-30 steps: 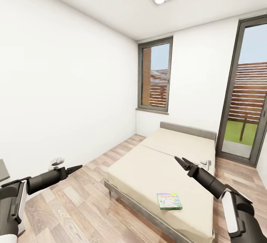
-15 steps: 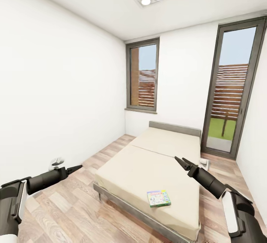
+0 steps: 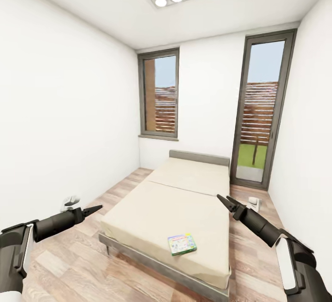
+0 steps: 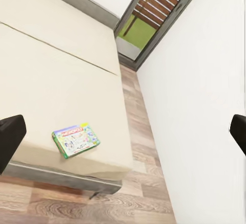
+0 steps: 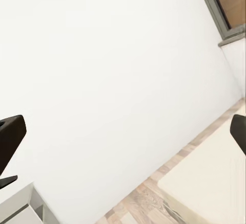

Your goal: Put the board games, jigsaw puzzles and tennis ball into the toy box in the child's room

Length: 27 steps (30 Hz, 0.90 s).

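One board game, a flat white-and-green box with a colourful print, lies flat near the foot end of the bed. It also shows in the left wrist view as the board game on the beige bed, close to the mattress edge. My left gripper hangs open over the wooden floor to the left of the bed. My right gripper is open above the bed's right side, well above and behind the box. Nothing is between either pair of fingers.
A tall window and a glass door stand in the far wall. Small white parts sit on my arms, one on the left and another on the right. A pale grey slab corner shows by the white wall.
The whole picture has slid left, so the camera has turned right: bed, window and door now sit further left. Both arms keep the same pose.
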Tool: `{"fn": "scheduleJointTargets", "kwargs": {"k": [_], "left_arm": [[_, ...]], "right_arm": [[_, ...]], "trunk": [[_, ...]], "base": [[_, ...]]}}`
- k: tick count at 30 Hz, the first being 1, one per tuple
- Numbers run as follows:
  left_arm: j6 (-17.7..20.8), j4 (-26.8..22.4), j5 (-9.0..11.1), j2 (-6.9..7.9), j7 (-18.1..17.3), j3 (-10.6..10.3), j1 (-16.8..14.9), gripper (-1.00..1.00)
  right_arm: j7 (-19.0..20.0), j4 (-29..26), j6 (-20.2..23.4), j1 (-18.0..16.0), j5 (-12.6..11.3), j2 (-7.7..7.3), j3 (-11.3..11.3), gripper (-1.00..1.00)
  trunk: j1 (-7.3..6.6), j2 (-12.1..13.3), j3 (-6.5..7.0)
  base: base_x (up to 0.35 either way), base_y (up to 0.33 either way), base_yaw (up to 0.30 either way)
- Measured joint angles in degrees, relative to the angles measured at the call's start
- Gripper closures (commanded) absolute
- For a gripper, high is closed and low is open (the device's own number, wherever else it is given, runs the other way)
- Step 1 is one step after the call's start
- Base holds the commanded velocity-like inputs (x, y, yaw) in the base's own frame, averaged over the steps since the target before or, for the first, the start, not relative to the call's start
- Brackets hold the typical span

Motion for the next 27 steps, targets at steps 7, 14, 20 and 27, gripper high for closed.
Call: {"fn": "scheduleJointTargets", "kwargs": {"k": [7, 14, 20, 27], "left_arm": [[0.00, 0.00, 0.06, 0.05, 0.01, 0.03, 0.00, -1.00], [0.00, 0.00, 0.07, 0.07, -0.02, 0.05, 0.00, -1.00], [0.00, -0.01, 0.01, 0.03, 0.02, 0.04, 0.00, -1.00], [0.01, -0.01, -0.02, 0.07, 0.03, 0.04, 0.00, -1.00]], "right_arm": [[-0.01, 0.04, -0.03, 0.00, 0.00, 0.00, 0.00, -1.00], [-0.06, 0.06, -0.03, 0.00, 0.00, 0.05, 0.00, -1.00], [-0.08, 0.09, -0.03, 0.00, -0.01, -0.02, 0.00, -1.00], [-0.09, 0.41, -0.04, 0.00, -0.02, 0.02, 0.00, -1.00]], "trunk": [[0.00, 0.00, 0.00], [0.00, 0.00, 0.00], [0.00, 0.00, 0.00], [0.00, 0.00, 0.00]], "base": [[0.000, 0.000, -0.259], [0.000, 0.000, -0.259], [0.000, 0.041, -0.259], [0.000, 0.125, -0.259]]}}
